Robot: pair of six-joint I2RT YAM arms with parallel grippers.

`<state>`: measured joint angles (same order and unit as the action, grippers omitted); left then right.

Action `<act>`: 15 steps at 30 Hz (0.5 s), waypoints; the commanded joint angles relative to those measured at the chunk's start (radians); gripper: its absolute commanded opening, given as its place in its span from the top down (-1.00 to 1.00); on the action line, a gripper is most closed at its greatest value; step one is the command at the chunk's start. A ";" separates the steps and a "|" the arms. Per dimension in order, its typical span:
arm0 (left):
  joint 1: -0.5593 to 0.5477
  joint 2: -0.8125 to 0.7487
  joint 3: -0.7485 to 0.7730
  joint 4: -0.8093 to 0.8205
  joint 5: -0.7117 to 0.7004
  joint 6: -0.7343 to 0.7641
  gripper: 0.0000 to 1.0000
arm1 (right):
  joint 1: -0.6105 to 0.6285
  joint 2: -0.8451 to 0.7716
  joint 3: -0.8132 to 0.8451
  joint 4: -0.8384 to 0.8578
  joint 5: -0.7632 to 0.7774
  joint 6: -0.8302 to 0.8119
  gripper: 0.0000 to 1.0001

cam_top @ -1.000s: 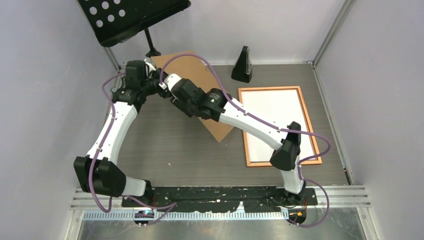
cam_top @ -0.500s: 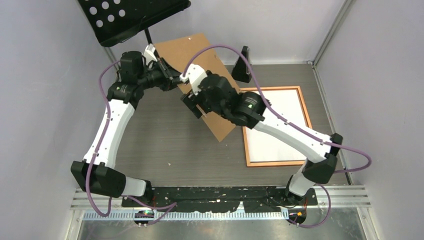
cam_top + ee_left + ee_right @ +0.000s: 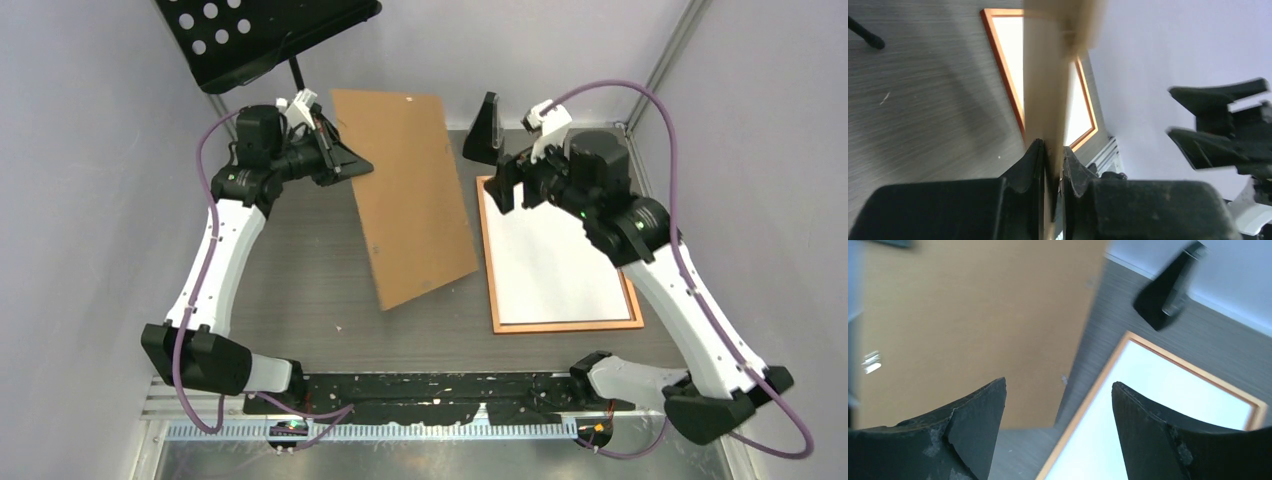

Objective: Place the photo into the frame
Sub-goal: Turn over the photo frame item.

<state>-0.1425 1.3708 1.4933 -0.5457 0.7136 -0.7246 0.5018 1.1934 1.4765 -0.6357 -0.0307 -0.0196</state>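
Observation:
The copper-orange frame [image 3: 566,326] lies flat at the right of the table, also in the wrist views [image 3: 1004,70] [image 3: 1087,406]. A plain white surface [image 3: 555,250] fills it; whether this is the photo I cannot tell, as no printed picture shows. My left gripper [image 3: 345,160] [image 3: 1052,147] is shut on the edge of the brown backing board [image 3: 410,195] [image 3: 1048,90], holding it tilted above the table left of the frame. My right gripper [image 3: 512,185] [image 3: 1059,385] hangs open and empty over the frame's far left corner, apart from the board [image 3: 973,315].
A small black wedge stand [image 3: 487,130] [image 3: 1168,290] sits at the back just beyond the frame. A black perforated music stand [image 3: 260,35] overhangs the back left. Pale walls close in on the left, back and right.
My right gripper opened, left the board and swung right to above the frame's far corner. The left gripper kept hold of the board, which swung round and now hangs closer to the frame.

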 commanded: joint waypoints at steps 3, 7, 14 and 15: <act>-0.002 -0.016 0.004 0.069 0.094 0.080 1.00 | -0.010 -0.114 -0.063 0.066 -0.231 -0.009 -0.68; -0.003 -0.020 -0.034 0.116 0.162 0.081 1.00 | -0.067 -0.136 -0.089 0.077 -0.225 0.006 -0.68; -0.008 -0.061 -0.144 0.280 0.327 0.030 1.00 | -0.270 -0.140 -0.216 0.195 -0.452 0.169 -0.68; -0.009 -0.066 -0.161 0.297 0.340 0.026 1.00 | -0.282 -0.141 -0.244 0.211 -0.496 0.182 -0.68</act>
<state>-0.1440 1.3739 1.3705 -0.4419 0.8841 -0.6498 0.2863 1.0603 1.2922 -0.5426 -0.3492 0.0563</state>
